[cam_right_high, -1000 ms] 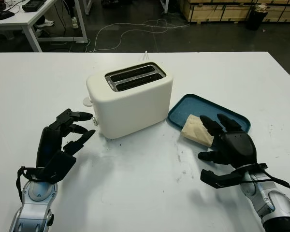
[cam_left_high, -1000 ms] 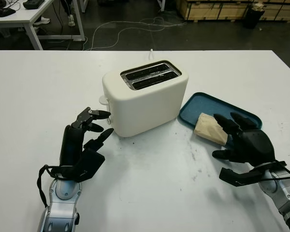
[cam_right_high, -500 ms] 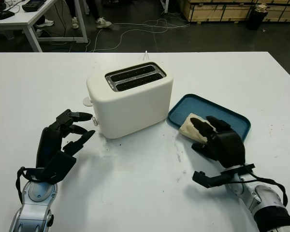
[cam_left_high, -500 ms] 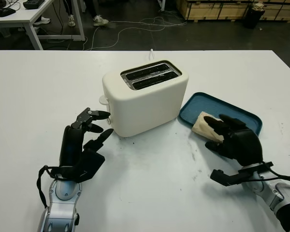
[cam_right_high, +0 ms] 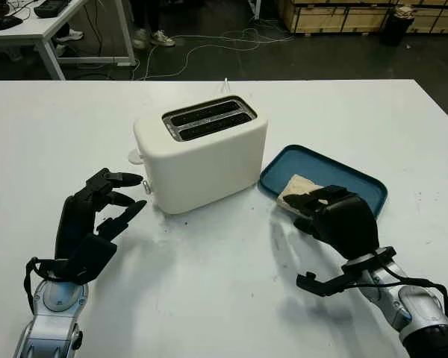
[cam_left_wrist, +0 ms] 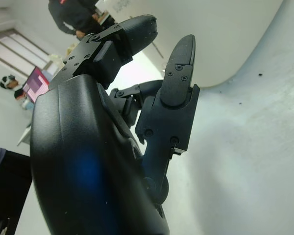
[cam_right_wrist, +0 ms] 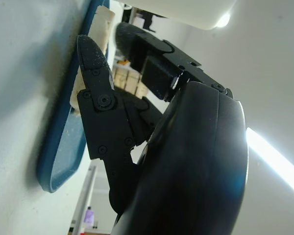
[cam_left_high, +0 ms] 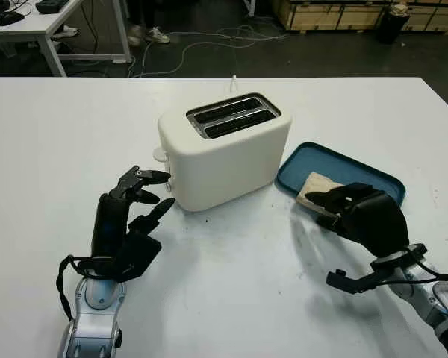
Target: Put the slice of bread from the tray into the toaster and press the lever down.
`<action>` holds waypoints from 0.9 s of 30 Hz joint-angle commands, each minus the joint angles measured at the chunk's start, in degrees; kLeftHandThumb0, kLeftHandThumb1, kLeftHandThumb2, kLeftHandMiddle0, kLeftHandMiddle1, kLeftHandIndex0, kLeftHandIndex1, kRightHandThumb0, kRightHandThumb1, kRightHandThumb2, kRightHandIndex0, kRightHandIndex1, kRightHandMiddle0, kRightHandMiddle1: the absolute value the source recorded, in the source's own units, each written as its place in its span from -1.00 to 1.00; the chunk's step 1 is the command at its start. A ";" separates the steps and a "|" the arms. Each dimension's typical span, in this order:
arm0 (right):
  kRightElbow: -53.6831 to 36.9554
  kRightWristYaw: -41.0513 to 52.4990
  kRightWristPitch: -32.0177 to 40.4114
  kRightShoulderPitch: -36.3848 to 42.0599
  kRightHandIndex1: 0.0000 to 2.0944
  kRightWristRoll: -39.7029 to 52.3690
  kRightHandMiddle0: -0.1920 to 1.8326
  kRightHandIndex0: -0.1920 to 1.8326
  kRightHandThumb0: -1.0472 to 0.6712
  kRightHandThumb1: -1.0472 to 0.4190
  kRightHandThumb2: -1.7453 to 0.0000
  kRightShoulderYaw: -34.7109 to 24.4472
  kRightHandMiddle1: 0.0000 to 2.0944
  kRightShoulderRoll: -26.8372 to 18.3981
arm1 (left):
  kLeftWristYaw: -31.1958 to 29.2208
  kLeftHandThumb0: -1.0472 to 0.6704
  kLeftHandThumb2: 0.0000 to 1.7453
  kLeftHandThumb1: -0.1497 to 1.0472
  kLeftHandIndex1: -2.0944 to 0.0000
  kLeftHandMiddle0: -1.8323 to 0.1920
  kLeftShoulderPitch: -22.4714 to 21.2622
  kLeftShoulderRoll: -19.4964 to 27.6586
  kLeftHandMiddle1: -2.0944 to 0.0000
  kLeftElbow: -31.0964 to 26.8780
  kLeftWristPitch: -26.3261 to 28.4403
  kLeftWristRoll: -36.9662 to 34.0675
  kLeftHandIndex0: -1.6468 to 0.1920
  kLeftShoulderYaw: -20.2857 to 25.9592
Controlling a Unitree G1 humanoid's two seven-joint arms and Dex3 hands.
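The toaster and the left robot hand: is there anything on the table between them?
No. In the left eye view only bare white table separates the toaster from the left robot hand.

1. Left hand (cam_left_high: 128, 224): glossy black shell, three jointed black fingers (cam_left_wrist: 179, 68) with small round screws along the segments.
2. Silver-grey metal wrist section below the left hand, ringed by a looping black cable (cam_left_high: 63, 277).
3. Right hand (cam_right_high: 336, 220): same smooth black casing, rounded on the back, matte black fingers (cam_right_wrist: 95, 73) with screw heads at the knuckles.
4. Black bracket (cam_right_high: 325, 282) at the right wrist, thin black cable, then a silver-grey forearm.
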 commanded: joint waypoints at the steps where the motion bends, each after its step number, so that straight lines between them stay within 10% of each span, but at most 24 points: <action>1: -1.15 0.28 0.92 0.62 -0.20 -0.59 0.40 0.17 -0.34 -0.80 0.99 -0.44 -0.95 -0.77 | -0.26 -0.23 -0.91 0.79 0.17 0.35 0.32 0.37 -0.25 0.24 -0.74 -0.51 0.23 0.13; 13: -1.57 3.02 3.53 1.29 -0.96 1.03 -0.31 -0.37 -0.54 -0.68 1.00 -1.07 -1.00 0.65 | 0.17 -0.22 -0.92 0.79 0.17 0.33 0.42 0.42 -0.27 0.17 -0.60 0.42 0.22 -0.20; 18: -2.14 0.76 4.78 1.95 -1.00 -0.51 -0.58 -0.69 -0.74 -0.68 1.00 -1.06 -1.00 0.60 | 0.25 -0.22 -0.92 0.79 0.17 0.33 0.30 0.26 -0.26 0.31 -0.76 0.41 0.21 -0.19; 27: -3.95 -3.40 0.88 4.09 -0.97 0.82 -0.59 -0.67 -0.83 -0.68 0.99 -2.62 -0.98 -0.12 | 1.27 -0.20 -0.92 0.79 0.16 0.33 0.08 -0.35 -0.28 1.20 -2.15 -0.16 0.20 0.08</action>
